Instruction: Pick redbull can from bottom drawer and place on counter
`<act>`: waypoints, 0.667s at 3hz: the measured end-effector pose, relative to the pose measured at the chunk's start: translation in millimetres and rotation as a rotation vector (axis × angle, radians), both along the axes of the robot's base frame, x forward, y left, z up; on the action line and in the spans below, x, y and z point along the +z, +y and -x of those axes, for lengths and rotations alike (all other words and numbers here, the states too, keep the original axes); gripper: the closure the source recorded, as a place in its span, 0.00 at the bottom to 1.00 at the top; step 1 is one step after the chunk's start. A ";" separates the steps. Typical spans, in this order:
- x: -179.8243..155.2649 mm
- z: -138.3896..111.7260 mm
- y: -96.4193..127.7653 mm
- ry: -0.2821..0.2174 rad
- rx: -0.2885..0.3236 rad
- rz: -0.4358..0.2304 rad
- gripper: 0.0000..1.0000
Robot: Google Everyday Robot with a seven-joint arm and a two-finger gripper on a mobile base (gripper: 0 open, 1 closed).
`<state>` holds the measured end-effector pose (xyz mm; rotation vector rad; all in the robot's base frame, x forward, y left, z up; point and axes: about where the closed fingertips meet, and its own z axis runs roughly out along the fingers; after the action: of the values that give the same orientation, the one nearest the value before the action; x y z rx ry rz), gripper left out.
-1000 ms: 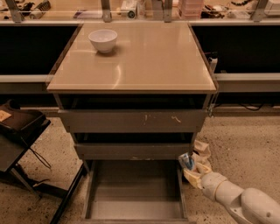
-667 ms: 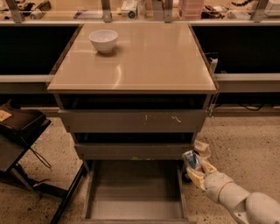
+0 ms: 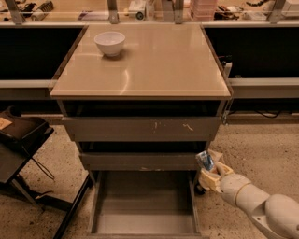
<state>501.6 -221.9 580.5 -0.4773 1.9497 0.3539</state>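
Observation:
The redbull can [image 3: 204, 161], slim, silver and dark blue, sits tilted in my gripper [image 3: 210, 169] at the right edge of the open bottom drawer [image 3: 145, 219], just below the middle drawer's right corner. The gripper is shut on the can and holds it above the drawer's right rim. My cream-coloured arm [image 3: 261, 205] comes in from the lower right. The drawer's flat grey floor shows nothing on it. The glossy beige counter [image 3: 154, 65] lies above, well higher than the can.
A white bowl [image 3: 110, 43] stands at the counter's back left. Two narrower grey drawers [image 3: 140, 128] stick out slightly below the counter. A dark stand [image 3: 23, 149] is at the left. A cluttered shelf [image 3: 149, 9] runs behind.
My gripper has lifted the can a little up and to the right, from the drawer's right side to above its rim.

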 end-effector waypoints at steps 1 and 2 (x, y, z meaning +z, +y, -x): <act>71.6 -45.8 -17.4 -0.022 -0.007 0.000 1.00; 196.3 -94.1 -15.6 -0.097 -0.016 0.028 1.00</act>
<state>595.7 -237.5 776.9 -0.4873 1.8652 0.2884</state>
